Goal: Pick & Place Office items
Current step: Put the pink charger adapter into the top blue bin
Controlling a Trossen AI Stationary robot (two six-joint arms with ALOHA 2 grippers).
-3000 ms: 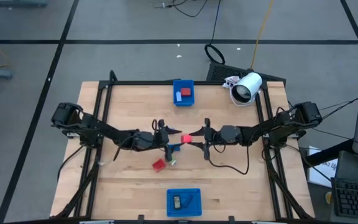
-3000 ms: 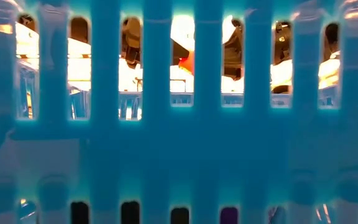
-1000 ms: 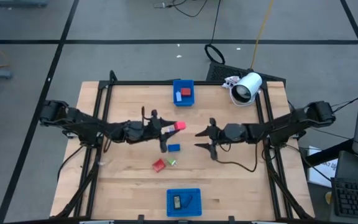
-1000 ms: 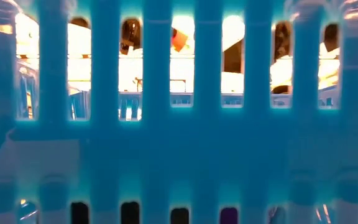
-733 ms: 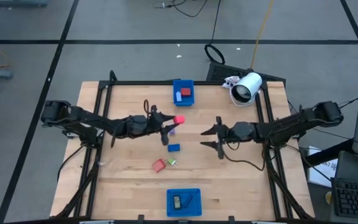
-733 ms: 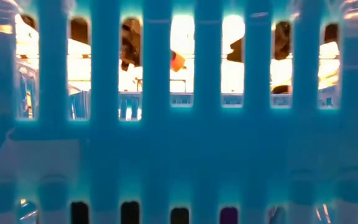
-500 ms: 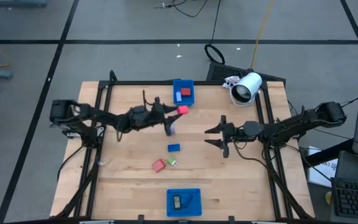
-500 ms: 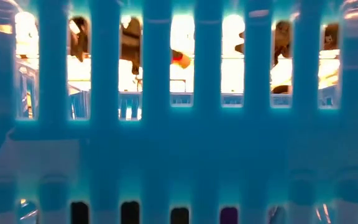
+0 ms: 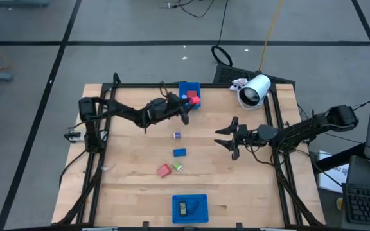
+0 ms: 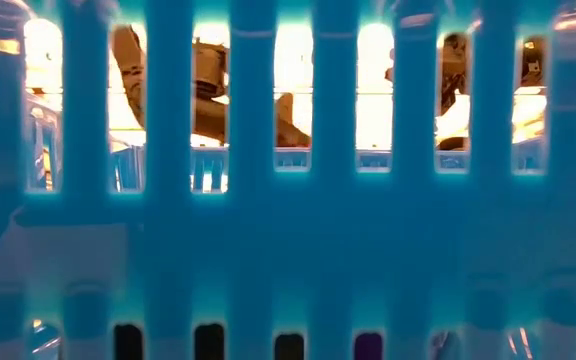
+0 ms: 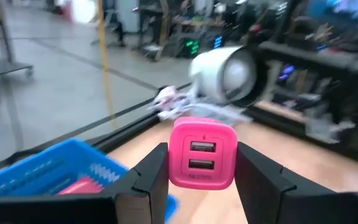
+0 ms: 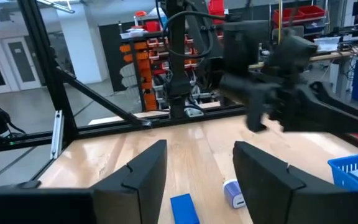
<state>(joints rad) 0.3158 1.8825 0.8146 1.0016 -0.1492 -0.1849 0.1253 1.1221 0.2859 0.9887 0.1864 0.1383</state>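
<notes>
My left gripper (image 9: 190,102) reaches to the far blue tray (image 9: 184,86) and is shut on a pink block (image 9: 194,99). The block has two sockets on the face (image 11: 202,154) that shows in the left wrist view. That tray holds a red piece (image 9: 191,94) and a pale one. A purple cube (image 9: 176,135), a blue block (image 9: 180,152), a red block (image 9: 164,169) and a green bit (image 9: 177,167) lie flat on the table. My right gripper (image 9: 218,136) hangs open right of them, touching nothing; its wrist view shows the blue block (image 12: 182,208) and the cube (image 12: 232,193). My left gripper pinches the pink block by its two opposite side faces (image 11: 174,163), one finger (image 11: 151,177) on each. The fingers come roughly level from the table's left. The block is lifted clear, upright, above the far tray's right edge.
A white cylindrical device (image 9: 255,90) lies at the far right corner. A second blue tray (image 9: 201,200) with dark pieces sits at the near edge; its slatted wall (image 10: 288,250) fills the low view. A black frame (image 9: 108,122) runs along the table's sides.
My left gripper has carried the pink block up the table from its middle toward the far edge, ending over the far blue tray, still shut on it. My right gripper, open, has drawn back toward the table's right edge.
</notes>
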